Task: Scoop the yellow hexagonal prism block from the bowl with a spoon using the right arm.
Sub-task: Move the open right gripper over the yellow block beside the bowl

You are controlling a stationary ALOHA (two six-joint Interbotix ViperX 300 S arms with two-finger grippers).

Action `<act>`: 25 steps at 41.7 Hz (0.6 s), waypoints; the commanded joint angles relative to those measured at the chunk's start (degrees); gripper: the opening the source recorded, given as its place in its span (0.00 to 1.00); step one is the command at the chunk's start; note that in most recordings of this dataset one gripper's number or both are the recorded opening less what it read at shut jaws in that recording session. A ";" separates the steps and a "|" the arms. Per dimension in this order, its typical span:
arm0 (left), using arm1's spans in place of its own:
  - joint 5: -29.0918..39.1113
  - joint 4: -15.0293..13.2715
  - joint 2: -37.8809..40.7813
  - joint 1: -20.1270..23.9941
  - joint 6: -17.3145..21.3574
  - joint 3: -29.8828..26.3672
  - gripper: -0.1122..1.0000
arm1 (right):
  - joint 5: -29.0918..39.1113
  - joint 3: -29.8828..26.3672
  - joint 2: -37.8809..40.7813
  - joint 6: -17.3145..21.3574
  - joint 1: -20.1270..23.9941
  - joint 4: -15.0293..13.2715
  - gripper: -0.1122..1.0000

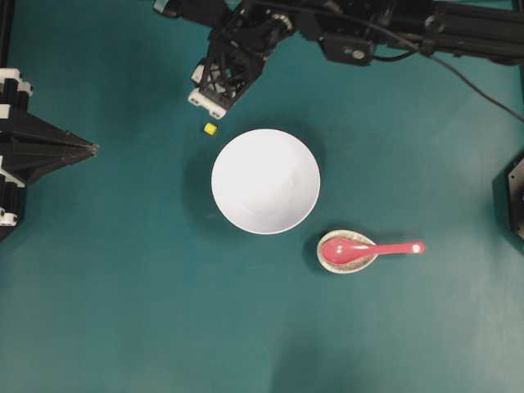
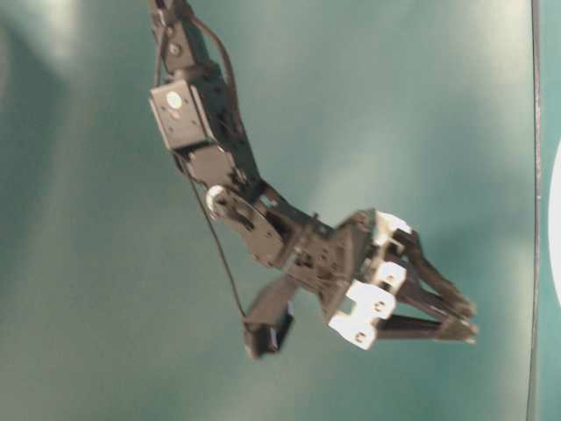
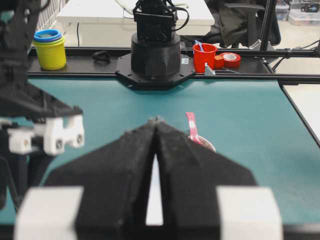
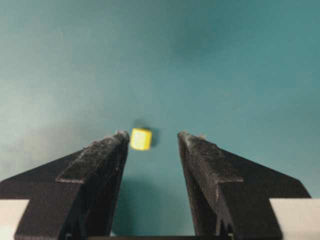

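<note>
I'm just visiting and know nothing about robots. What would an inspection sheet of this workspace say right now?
Surface: teal table, no spills seen.
Job's things: yellow block on the table beside the white bowl, not in it; red spoon resting in a speckled dish.
Clutter: nothing seen on the table.
Grippers: right gripper open, above the block; left gripper shut, empty.
Cables: black cable along the right arm.
Surroundings: stacked cups, red cup, tape roll behind the table.
</note>
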 commanded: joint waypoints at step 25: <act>-1.23 0.09 0.53 0.00 -0.09 -1.58 0.10 | -0.26 -1.85 4.92 1.58 2.64 0.00 0.55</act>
